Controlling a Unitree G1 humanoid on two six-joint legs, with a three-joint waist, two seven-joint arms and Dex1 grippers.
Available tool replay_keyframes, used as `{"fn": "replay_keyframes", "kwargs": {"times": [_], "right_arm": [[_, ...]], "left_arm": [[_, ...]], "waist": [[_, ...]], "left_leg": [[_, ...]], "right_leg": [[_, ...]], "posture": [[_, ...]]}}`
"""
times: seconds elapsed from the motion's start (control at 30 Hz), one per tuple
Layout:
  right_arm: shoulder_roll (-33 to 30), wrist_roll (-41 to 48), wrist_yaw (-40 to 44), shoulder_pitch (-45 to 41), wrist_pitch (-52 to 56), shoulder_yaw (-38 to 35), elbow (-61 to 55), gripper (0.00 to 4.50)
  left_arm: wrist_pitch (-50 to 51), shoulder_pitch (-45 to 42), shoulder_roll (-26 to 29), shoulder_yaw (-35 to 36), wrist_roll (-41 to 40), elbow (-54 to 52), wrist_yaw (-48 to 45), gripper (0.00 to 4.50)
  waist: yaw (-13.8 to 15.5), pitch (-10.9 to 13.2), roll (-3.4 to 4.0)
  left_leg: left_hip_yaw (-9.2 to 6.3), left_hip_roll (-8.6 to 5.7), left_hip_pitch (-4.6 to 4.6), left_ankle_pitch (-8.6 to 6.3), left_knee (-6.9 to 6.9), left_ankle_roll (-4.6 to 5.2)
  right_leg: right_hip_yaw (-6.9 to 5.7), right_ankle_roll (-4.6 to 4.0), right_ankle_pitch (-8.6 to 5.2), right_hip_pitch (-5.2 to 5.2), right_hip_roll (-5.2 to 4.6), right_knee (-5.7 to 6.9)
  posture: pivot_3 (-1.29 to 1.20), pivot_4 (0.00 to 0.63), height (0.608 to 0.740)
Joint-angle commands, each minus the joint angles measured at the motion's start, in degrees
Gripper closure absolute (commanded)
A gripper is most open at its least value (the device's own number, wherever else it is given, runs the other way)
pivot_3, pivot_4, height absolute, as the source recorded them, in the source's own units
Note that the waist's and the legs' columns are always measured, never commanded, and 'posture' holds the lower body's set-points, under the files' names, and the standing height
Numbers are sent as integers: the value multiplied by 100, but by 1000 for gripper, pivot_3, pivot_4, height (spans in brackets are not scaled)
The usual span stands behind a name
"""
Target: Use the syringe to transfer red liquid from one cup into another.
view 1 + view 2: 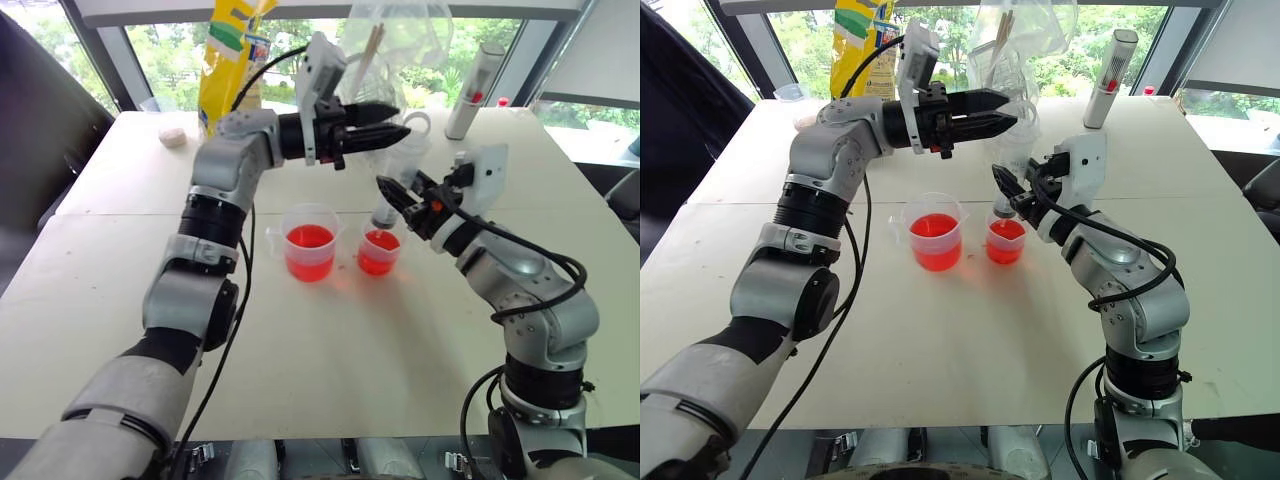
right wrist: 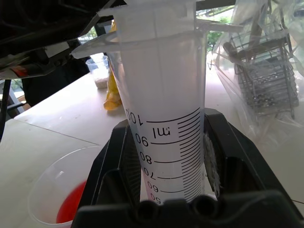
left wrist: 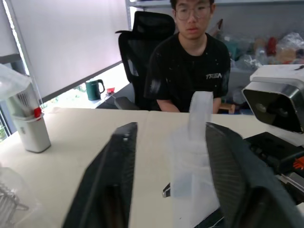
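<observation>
Sunlit windows with green trees behind them back a broad cream-white table (image 1: 330, 340), at whose right side a person in a black T-shirt (image 3: 189, 71) sits beside a black office chair. On the far part of the table, beyond both pincers, stand a tall yellow bag (image 1: 232, 55), a crumpled clear plastic bag holding a wire rack (image 2: 266, 80) and a white-grey cylinder tube with a red mark (image 1: 474, 90). Below the left pincer (image 1: 392, 124), which is held level above the table with its black fingers pointing toward the right arm, stands the larger clear plastic measuring beaker with a side handle and pouring lip (image 1: 309, 242), partly filled with translucent bright red-orange liquid (image 1: 309, 238). Just beside that beaker, directly under the right pincer (image 1: 388, 192), stands the smaller, narrower clear plastic cup without a handle (image 1: 379, 252), which also holds red liquid. The right pincer is clenched on the wide barrel of the large clear plastic syringe with printed graduation marks (image 2: 164, 123), gripping it upright over the smaller cup, the tip down at the cup's mouth. The syringe's plunger top rises up to the left pincer, whose fingers (image 3: 111, 185) stand apart, released, with the pale plunger stem lying between them and close against one finger; whether it touches cannot be told.
</observation>
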Motion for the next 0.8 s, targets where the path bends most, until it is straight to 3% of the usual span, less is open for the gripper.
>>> {"fn": "replay_keyframes", "kwargs": {"times": [0.03, 0.27, 0.47, 0.7, 0.8], "right_arm": [[84, 151, 8, -67, -166, -11, -375, 3113], [145, 24, 41, 171, -361, 155, -206, 3113], [-11, 2, 102, 94, -355, 111, -166, 3113], [-671, 150, 193, -434, 211, -220, -41, 3113], [-1028, 480, 245, -1052, 921, -530, 165, 3113]], "left_arm": [[19, -121, 116, 93, -36, -87, 103, 146], [163, -354, 733, 467, -287, -50, 67, 66], [448, 231, 1160, 387, -370, -630, -109, 66], [720, 1255, 1551, 129, -326, -1766, -266, 66], [746, 1524, 1617, 39, -339, -2049, -241, 66]], "waist": [[2, 0, 0], [-20, 0, 1], [1, 0, 1], [2, 0, 1], [7, 0, 1]], "left_leg": [[0, 0, 0, 0, 0, 0], [1, 2, 0, 0, -4, 0], [3, 3, 0, 0, 0, -1], [2, 6, 0, 1, 2, -1], [4, 6, 1, 1, 1, -1]], "right_leg": [[0, 0, 0, 0, 0, 0], [1, 0, 0, -4, 2, 1], [-1, 0, 0, 0, -4, 1], [-2, 0, 0, -2, -6, 6], [-1, -1, 0, -1, -9, 5]], "posture": [[0, 150, 739], [0, 150, 739], [0, 150, 739], [0, 150, 739], [0, 150, 739]]}}
